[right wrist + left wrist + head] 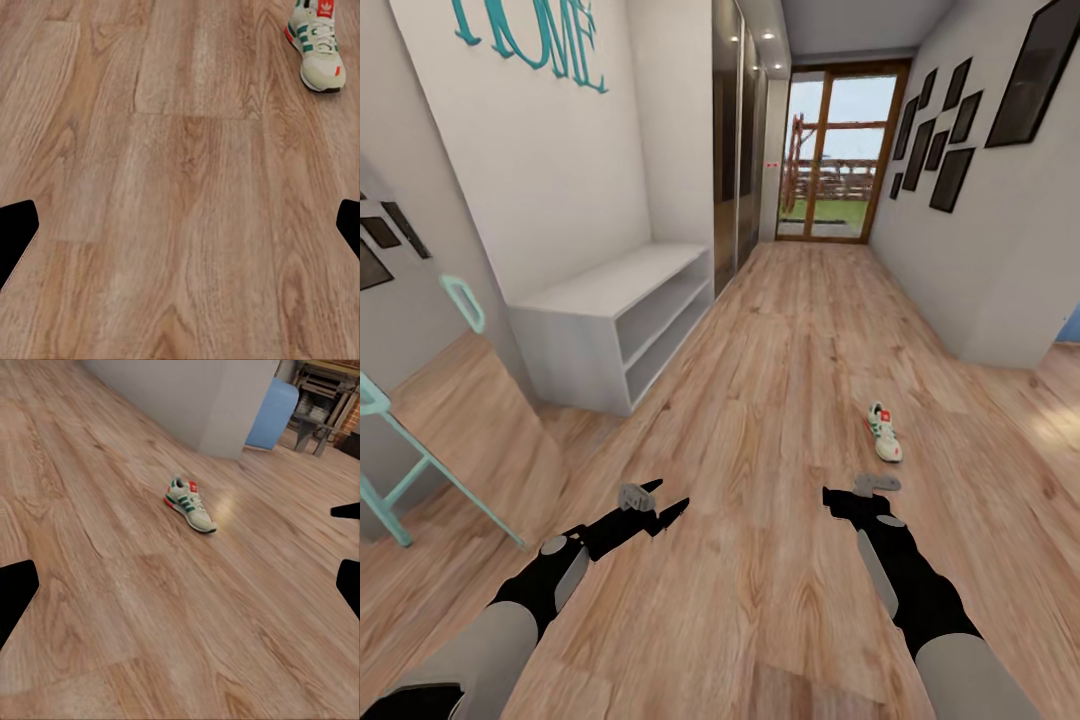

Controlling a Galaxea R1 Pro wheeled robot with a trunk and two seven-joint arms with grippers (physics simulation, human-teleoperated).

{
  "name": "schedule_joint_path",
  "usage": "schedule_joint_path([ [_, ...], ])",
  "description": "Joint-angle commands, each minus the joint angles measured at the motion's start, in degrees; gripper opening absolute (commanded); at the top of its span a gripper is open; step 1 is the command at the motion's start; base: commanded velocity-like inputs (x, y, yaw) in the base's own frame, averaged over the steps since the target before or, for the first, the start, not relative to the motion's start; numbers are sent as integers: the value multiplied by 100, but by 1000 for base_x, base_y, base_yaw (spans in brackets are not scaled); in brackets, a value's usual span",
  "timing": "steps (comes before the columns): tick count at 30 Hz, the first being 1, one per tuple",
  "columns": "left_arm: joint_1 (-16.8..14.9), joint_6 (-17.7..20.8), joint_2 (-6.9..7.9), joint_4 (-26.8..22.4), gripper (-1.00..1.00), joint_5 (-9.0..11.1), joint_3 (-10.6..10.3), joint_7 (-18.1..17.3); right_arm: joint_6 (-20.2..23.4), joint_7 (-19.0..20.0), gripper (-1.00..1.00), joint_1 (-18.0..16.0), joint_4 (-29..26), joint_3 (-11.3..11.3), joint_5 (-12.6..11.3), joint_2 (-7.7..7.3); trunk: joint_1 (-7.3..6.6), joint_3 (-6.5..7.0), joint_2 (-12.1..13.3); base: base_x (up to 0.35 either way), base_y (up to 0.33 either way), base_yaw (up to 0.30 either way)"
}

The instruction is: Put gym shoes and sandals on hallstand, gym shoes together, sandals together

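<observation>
One gym shoe (884, 432), white with green stripes and a red-orange tongue patch, lies on the corridor floor (780, 340) ahead and to the right. It also appears in the left wrist view (190, 504) and the right wrist view (319, 41). My right gripper (850, 492) hovers open just short of the shoe and a little to its left, holding nothing. My left gripper (665, 500) is open too, over bare planks further left. In both wrist views the fingertips (15, 592) (15, 232) stand wide apart over floor. The second gym shoe and the sandals are out of view.
The plain low white hallstand (610, 330) with two open shelves stands against the left wall under teal letters. A turquoise chair (400, 470) is at the near left. A wall corner (1000, 300) juts in on the right. A glass door (830, 160) closes the far end.
</observation>
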Motion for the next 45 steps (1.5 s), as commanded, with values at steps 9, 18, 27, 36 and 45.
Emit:
schedule_joint_path([
  [9, -6, -13, 0, 8, 100, 11, 13, -28, 22, -36, 100, -2, -8, 9, -60, -2, 2, -5, -2, 348, 0, 0],
  [18, -5, -14, 0, 8, 100, 12, 12, -28, 22, -36, 100, -2, -8, 9, -60, -2, 2, -5, -2, 349, 0, 0],
  [27, -7, -12, 0, 8, 100, 11, 12, -28, 22, -36, 100, -2, -8, 9, -60, -2, 2, -5, -2, 348, 0, 0],
  [36, -6, -14, 0, 8, 100, 11, 14, -28, 22, -36, 100, -2, -11, 9, -61, -2, 2, -5, -2, 348, 0, 0],
  [45, -7, -15, 0, 8, 100, 8, 10, -28, 22, -36, 100, -2, -7, 9, -60, -2, 2, -5, -2, 348, 0, 0],
])
